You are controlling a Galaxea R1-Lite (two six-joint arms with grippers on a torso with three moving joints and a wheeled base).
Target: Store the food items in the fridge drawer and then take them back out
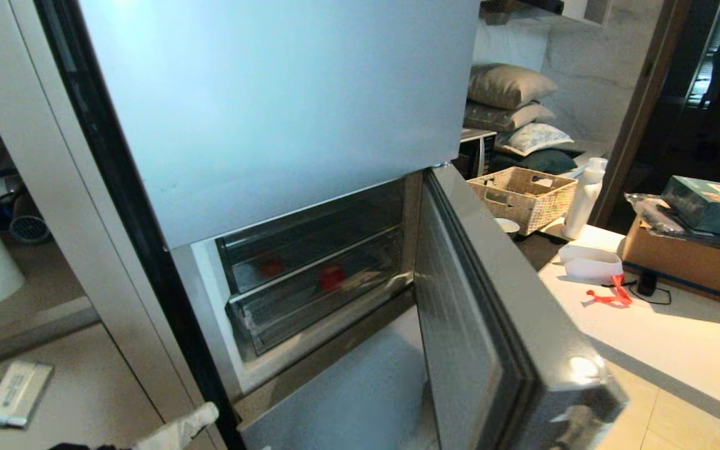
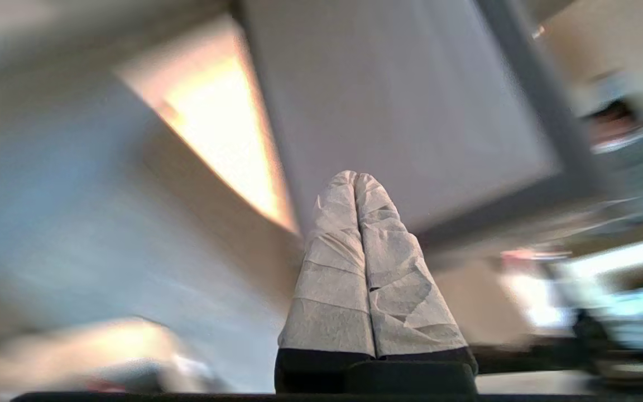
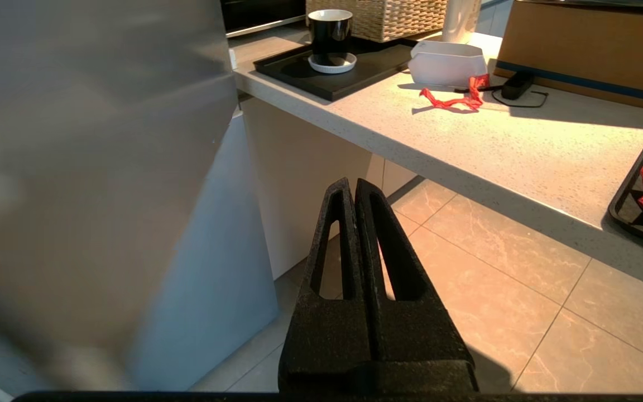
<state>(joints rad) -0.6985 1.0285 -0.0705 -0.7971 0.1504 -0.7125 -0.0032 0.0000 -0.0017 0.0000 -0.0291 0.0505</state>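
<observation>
- Left gripper (image 1: 200, 415), wrapped in white, low by the fridge's lower front, fingers pressed together on nothing.
- Right gripper (image 3: 354, 187) clenched and empty, over floor tiles beside the counter (image 3: 500, 145).
- Fridge door (image 1: 491, 312) stands open.
- Red fruit (image 1: 331, 277) lies inside the clear drawer (image 1: 310, 294), behind its front wall.
</observation>
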